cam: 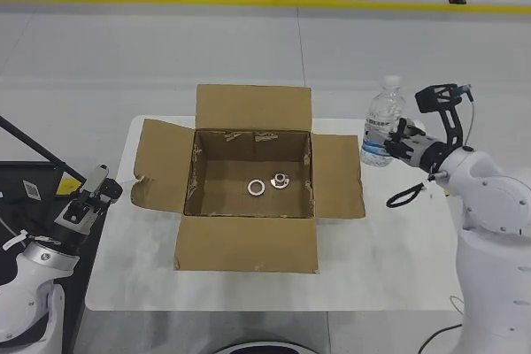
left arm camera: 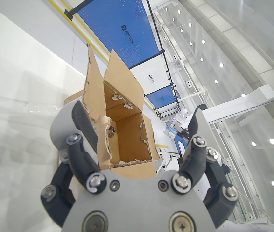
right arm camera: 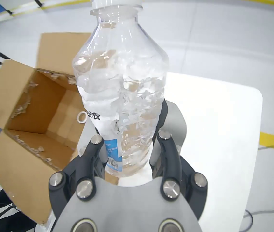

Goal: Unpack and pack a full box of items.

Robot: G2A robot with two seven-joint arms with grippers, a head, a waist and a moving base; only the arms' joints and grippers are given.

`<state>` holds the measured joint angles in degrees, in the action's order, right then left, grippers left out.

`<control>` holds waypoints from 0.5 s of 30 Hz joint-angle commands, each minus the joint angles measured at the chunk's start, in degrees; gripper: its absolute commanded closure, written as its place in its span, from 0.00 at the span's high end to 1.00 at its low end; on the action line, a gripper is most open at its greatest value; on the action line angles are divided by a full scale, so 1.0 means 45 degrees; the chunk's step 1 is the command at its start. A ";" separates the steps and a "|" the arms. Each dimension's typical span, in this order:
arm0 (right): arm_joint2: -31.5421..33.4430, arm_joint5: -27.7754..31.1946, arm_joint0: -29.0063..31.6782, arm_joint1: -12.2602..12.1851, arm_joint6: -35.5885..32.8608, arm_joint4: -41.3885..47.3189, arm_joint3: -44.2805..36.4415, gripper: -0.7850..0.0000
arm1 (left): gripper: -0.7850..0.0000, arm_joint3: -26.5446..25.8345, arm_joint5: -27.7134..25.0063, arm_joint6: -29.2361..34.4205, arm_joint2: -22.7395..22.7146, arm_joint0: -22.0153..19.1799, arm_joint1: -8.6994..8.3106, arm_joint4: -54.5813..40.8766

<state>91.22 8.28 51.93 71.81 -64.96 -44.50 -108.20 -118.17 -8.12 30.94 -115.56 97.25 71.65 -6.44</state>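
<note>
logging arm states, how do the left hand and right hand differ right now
The left hand is open and empty; the right hand is shut on the water bottle. The left hand sits beside one side flap of the box; the right hand holds the bottle upright beyond the opposite flap. Both are outside the box.

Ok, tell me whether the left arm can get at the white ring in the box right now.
Probably yes: the left gripper is open and empty beside the box, whose top is open, with nothing over the ring.
</note>
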 commanded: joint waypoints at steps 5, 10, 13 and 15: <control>-0.0677 0.0268 0.0102 -0.0029 0.0694 0.0733 -0.0927 0.00 | 1.00 0.0000 0.0000 0.0000 0.0000 0.0000 0.0000 0.0000; -0.2099 0.0756 -0.0537 -0.0009 0.0634 0.0968 -0.0370 0.00 | 1.00 0.0000 0.0000 0.0000 0.0000 0.0000 0.0000 0.0000; -0.3214 0.0620 -0.1079 0.0075 0.0916 0.0727 0.0274 0.00 | 1.00 0.0000 0.0000 0.0000 0.0000 0.0000 0.0000 0.0000; -0.4068 0.0877 -0.1583 0.0145 0.0838 0.0694 0.0869 0.00 | 1.00 0.0000 0.0000 0.0000 0.0000 0.0000 0.0000 0.0000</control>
<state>75.18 11.44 46.12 72.30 -60.89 -41.45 -105.85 -118.17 -8.12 30.94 -115.56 97.25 71.65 -6.44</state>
